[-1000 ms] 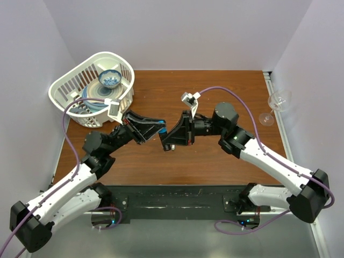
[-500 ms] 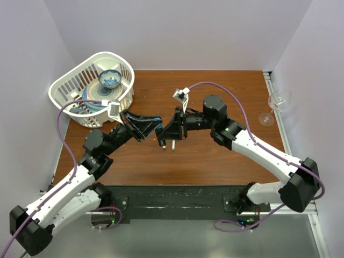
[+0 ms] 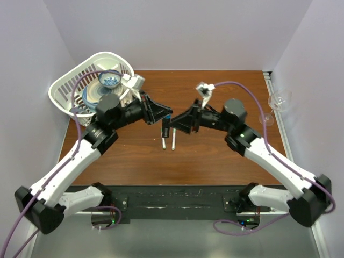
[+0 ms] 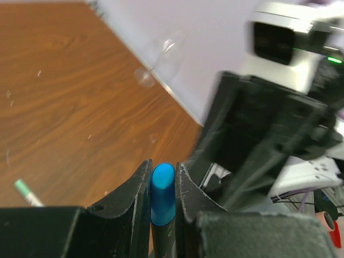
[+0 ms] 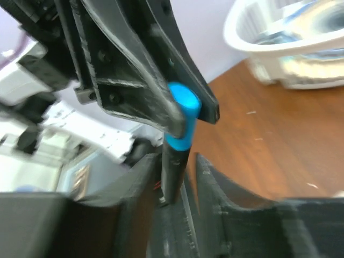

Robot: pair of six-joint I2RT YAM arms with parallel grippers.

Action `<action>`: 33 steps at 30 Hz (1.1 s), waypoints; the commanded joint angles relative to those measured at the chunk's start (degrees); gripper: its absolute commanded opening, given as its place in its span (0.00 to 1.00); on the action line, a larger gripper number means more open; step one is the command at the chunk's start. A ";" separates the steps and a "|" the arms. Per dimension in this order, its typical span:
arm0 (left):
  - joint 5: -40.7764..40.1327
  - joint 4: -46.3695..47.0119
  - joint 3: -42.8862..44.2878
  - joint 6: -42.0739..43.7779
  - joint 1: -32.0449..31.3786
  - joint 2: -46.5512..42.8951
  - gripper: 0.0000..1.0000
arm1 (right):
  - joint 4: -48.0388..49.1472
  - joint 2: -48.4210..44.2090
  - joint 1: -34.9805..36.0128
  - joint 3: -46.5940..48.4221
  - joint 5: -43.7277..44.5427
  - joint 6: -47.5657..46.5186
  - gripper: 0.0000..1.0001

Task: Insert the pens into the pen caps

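Brown table, white walls. My left jaws clamp the blue cap with a pen seated in it, and my right jaws stand apart around its shaft. I reckon the two pens at six o'clock remain.

2 pens centre, basket back left, glass right

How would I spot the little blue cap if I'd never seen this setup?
Look above the middle of the brown wooden table, where the left arm's black end effector hangs. The blue cap is pinched between its two fingers, sitting on a dark barrel. It is bright blue and held aloft, unlike the green-tipped pen lying on the wood.
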 commanded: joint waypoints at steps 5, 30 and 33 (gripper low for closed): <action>-10.97 -18.33 8.02 6.25 1.64 12.73 0.00 | -16.16 -22.02 -1.50 -13.00 14.37 -2.95 0.70; -36.83 -14.29 3.01 5.54 4.01 43.05 0.04 | -27.60 -24.86 -1.42 -12.04 25.80 -1.45 0.92; -36.57 -13.50 2.57 5.72 4.01 43.15 0.22 | -28.74 -24.77 -1.50 -11.95 26.77 -1.72 0.93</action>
